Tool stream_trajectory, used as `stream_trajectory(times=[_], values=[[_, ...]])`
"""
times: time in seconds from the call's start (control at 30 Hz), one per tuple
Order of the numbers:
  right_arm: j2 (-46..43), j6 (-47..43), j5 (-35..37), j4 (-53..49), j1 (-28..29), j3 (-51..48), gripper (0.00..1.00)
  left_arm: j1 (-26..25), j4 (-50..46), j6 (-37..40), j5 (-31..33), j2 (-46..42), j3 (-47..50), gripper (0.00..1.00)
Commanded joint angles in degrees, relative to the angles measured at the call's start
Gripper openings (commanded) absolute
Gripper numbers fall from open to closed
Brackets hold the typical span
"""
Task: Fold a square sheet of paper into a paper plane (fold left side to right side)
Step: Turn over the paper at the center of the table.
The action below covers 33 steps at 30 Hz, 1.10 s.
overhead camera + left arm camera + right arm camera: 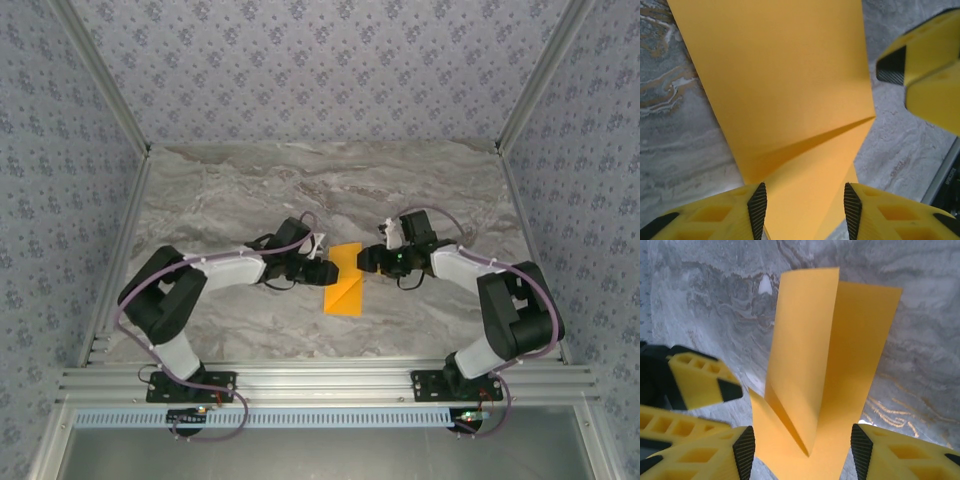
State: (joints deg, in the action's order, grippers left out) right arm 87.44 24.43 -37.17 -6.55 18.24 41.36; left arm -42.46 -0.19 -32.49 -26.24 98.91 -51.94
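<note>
I see the square sheet of paper (pixel 345 283), partly folded, lying mid-frame on the marble desk (pixel 250 190). My left end effector (pixel 322 271) and right end effector (pixel 368 259) crowd it from either side, both released (fingers spread around thin paper), each close in front of the other.

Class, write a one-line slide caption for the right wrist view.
Open right claw straddling a half-folded bright-orange paper sheet on the grey marbled table.
</note>
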Motion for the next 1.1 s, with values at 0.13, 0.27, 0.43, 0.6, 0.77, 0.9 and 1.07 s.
stream_trajectory(times=[0.13,0.27,0.43,0.6,0.77,0.9,1.07], values=[[3.02,0.77,-6.9,2.07,0.53,-0.31,0.58,0.41,1.37,-0.64,0.96,0.16,-0.37,0.5],[6.82,2.28,-8.76,3.28,1.94,1.02,0.57,0.62,0.78,-0.69,1.92,-1.71,0.58,0.52],[9.7,4.3,-10.96,5.88,4.25,2.47,0.5,1.63,0.79,-1.3,3.13,-4.96,2.76,0.53],[9.92,6.09,-12.31,7.31,4.08,2.84,0.17,4.18,1.58,-2.57,3.3,-10.97,6.29,0.57],[6.36,7.65,-16.56,10.48,0.91,3.0,0.1,7.54,2.94,-4.5,0.67,-20.19,9.86,0.67],[4.48,9.71,-25.47,15.25,-2.72,5.68,0.09,10.74,4.87,-6.71,-2.42,-28.65,12.25,0.76],[0.72,11.17,-32.48,15.82,-3.13,12.91,0.1,12.68,7.89,-9.79,-6.14,-36.51,12.92,0.85]])
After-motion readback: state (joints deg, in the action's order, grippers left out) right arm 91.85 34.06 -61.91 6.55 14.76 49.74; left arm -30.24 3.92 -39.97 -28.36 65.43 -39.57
